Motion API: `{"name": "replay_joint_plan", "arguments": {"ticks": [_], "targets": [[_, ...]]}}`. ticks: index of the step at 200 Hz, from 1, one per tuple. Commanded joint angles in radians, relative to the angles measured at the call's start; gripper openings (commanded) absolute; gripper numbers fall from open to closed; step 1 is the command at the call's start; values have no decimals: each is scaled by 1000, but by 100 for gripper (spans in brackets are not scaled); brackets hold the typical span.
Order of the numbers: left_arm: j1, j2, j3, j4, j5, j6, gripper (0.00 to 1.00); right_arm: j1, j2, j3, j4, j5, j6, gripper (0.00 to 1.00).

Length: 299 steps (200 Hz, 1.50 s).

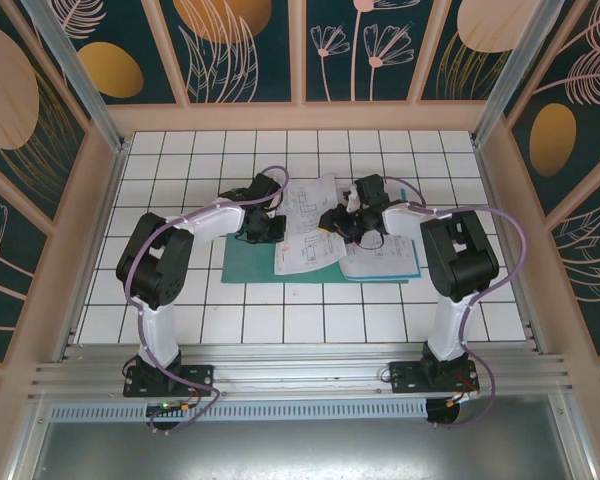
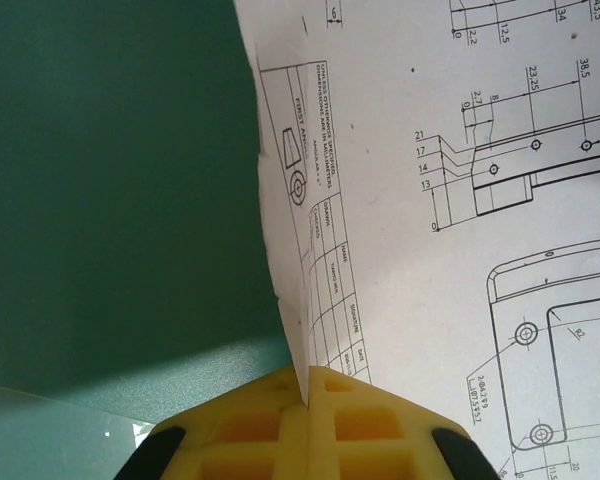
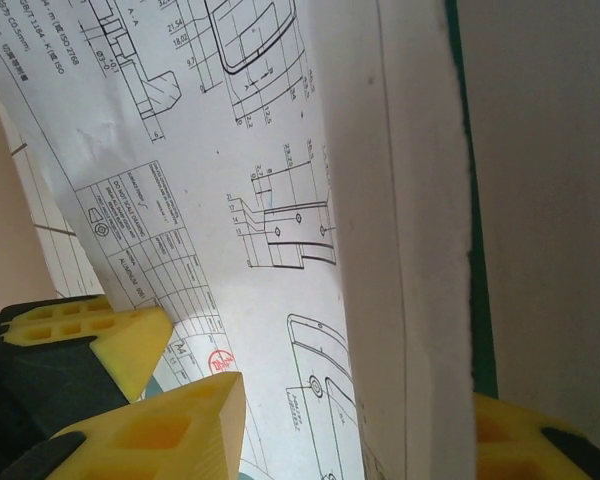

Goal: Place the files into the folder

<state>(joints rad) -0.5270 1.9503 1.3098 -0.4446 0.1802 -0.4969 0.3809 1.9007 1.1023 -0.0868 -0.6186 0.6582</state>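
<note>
The teal-green folder (image 1: 252,262) lies open on the tiled table. The files (image 1: 310,225), white sheets with black line drawings, lie askew across its middle and right half. My left gripper (image 1: 265,228) is at their left edge. In the left wrist view its yellow fingers (image 2: 308,385) are shut on the edge of a lifted sheet (image 2: 460,200), above the green cover (image 2: 110,180). My right gripper (image 1: 352,222) is over the sheets' right part. It is open (image 3: 350,440), its jaws standing wide either side of a curled sheet (image 3: 280,220), with the folder's green edge (image 3: 477,300) behind.
The white tiled table (image 1: 180,160) is boxed in by patterned panels on three sides, with a metal rail (image 1: 300,375) along the near edge. A pale translucent strip (image 2: 40,430) lies on the folder near my left fingers. Another yellow finger block (image 3: 80,330) touches the sheet at lower left.
</note>
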Motion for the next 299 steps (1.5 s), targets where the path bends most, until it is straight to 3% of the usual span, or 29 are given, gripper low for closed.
{"name": "replay_joint_plan", "arguments": {"ticks": [1, 43, 85, 90, 121, 146, 170, 229, 299], "targets": [[5, 18, 0, 26, 25, 23, 0, -8, 23, 33, -18, 10, -31, 38], [5, 24, 2, 30, 26, 36, 0, -9, 50, 49, -19, 8, -46, 32], [6, 10, 5, 29, 10, 11, 0, -9, 33, 42, -29, 40, -74, 2], [5, 4, 3, 30, 8, -3, 4, -9, 25, 38, -30, 47, -80, 0], [6, -65, -26, 31, -25, -145, 41, -10, -26, 2, 10, 91, -104, 0], [8, -161, -96, 43, -87, -296, 51, -15, -58, -21, 51, 98, -123, 0], [39, -300, -212, 60, -157, -458, 69, -15, -82, -37, 87, 108, -153, 0], [191, -460, -467, 123, -40, -721, 81, -22, -176, -148, 310, 101, -222, 0], [243, -519, -621, 281, 32, -864, 88, -42, -222, -192, 440, 52, -249, 0]]}}
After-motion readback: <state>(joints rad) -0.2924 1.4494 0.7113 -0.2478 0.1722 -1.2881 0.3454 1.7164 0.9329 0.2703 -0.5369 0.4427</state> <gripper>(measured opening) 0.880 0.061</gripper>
